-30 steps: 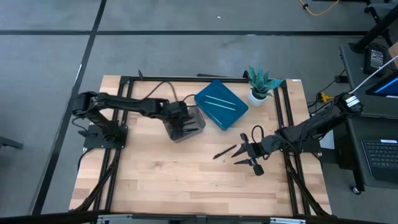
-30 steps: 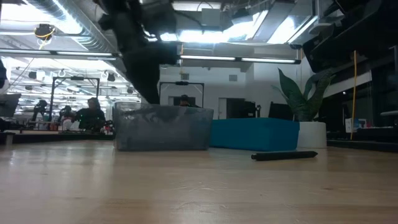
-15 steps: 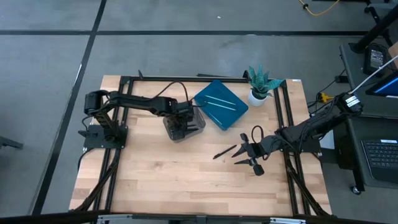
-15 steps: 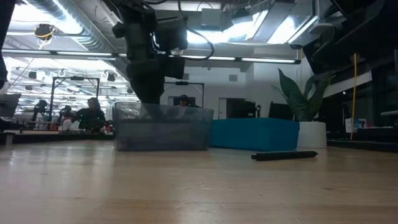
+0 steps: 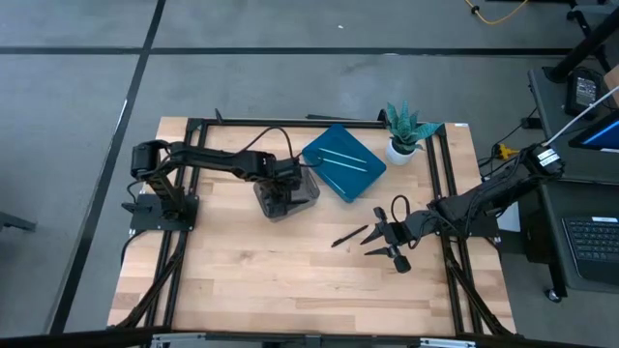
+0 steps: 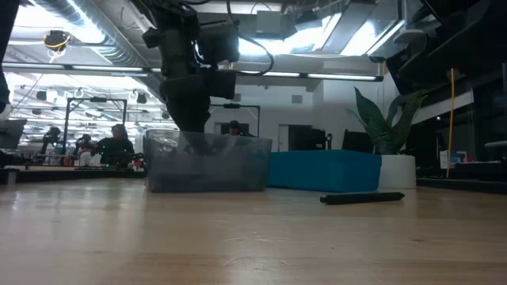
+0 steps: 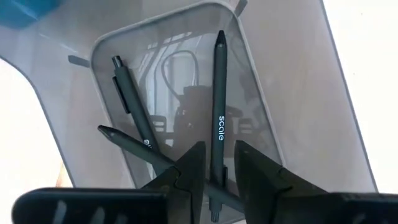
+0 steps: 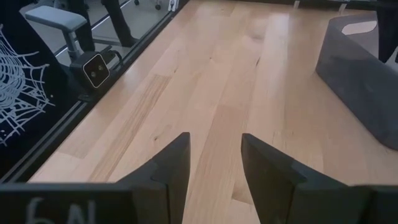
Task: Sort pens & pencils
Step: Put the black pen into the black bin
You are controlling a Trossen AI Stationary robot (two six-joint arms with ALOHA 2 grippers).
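Into the grey bin (image 5: pixel 287 193), the left gripper (image 7: pixel 215 163) hangs with fingers slightly parted, gripping nothing; three black pens (image 7: pixel 217 112) lie crossed inside, their lower ends hidden behind the fingers. Right of the bin, two pale light reflections show on the blue box (image 5: pixel 326 174), one black pen (image 5: pixel 349 236) lies on the table (image 5: pixel 271 280), and the right gripper (image 5: pixel 375 237) waits, fingers wide.

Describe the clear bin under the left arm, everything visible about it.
The clear bin is a smoky, see-through plastic tub with rounded corners, standing upright on the wooden table beside the blue box. Three black pens lie crossed inside on its floor. The left tool reaches down into its opening, fingers slightly parted around one pen's end.
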